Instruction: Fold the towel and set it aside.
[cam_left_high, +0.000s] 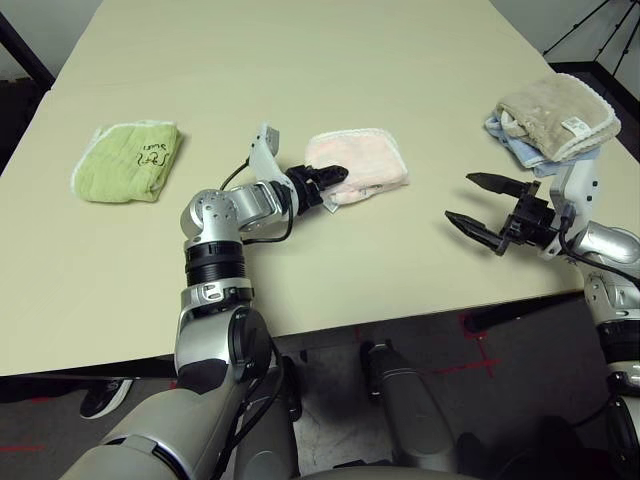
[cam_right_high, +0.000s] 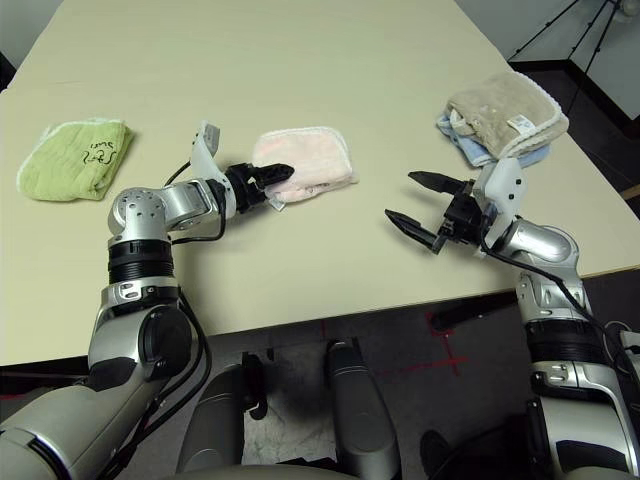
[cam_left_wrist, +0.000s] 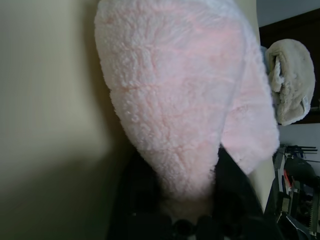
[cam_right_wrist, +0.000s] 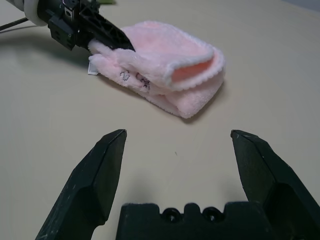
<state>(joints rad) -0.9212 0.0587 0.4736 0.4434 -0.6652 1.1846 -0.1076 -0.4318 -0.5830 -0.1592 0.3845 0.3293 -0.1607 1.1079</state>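
Towel (cam_left_high: 358, 162), already folded, lies mid-table with the left gripper (cam_left_high: 330, 182) clamped on its near-left end; seemingly not every layer is pinched, so lifting could unfold it. Right gripper (cam_left_high: 480, 209) hovers with jaws spread, apart.

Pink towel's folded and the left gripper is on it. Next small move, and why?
Probably lift the pink towel slightly and carry it toward the beige and blue towels. It lies folded over on the table, and the left gripper has closed on its near end, so only setting aside remains. The right gripper waits open, apart from the towel.
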